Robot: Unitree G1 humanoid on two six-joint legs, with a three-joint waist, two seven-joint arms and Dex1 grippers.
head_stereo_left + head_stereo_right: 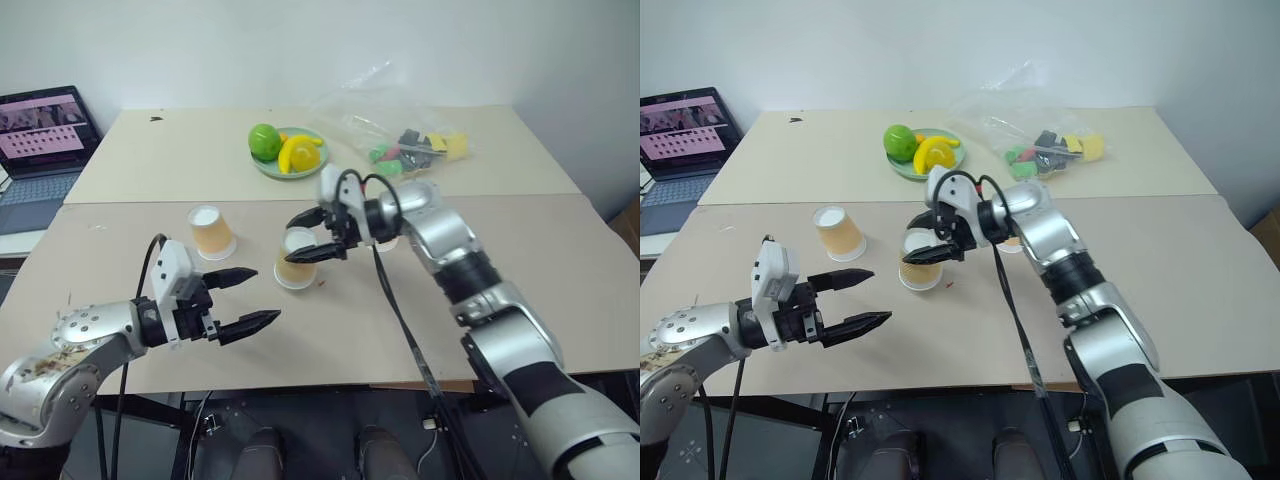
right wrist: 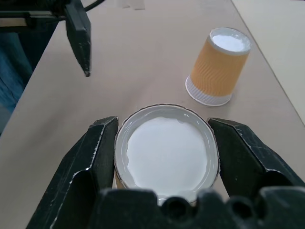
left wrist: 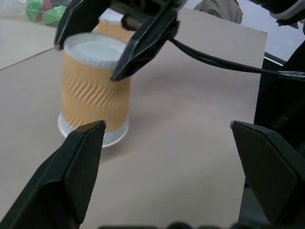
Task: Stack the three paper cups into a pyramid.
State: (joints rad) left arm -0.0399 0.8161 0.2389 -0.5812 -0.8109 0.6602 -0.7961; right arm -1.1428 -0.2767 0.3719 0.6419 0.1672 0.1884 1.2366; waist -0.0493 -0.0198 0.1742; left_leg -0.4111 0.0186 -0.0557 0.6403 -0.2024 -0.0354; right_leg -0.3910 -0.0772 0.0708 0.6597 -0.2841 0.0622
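Observation:
Three paper cups stand upside down on the beige table (image 1: 330, 340). The left one (image 1: 210, 232) is free. My right gripper (image 1: 297, 241) reaches in from the right and is shut on the white top of the middle paper cup (image 1: 294, 268), one finger (image 2: 90, 157) on each side. That cup's rim seems to rest on the table. The third paper cup (image 1: 1012, 244) is mostly hidden behind my right wrist. My left gripper (image 1: 266, 294) hovers open near the table's front, a hand's width short of the middle cup, and holds nothing.
A green plate of toy fruit (image 1: 285, 150) and a clear plastic bag of toys (image 1: 410, 135) lie on the far table. A laptop (image 1: 45, 140) stands at the far left. A black cable (image 1: 400, 310) hangs from my right wrist across the table's front.

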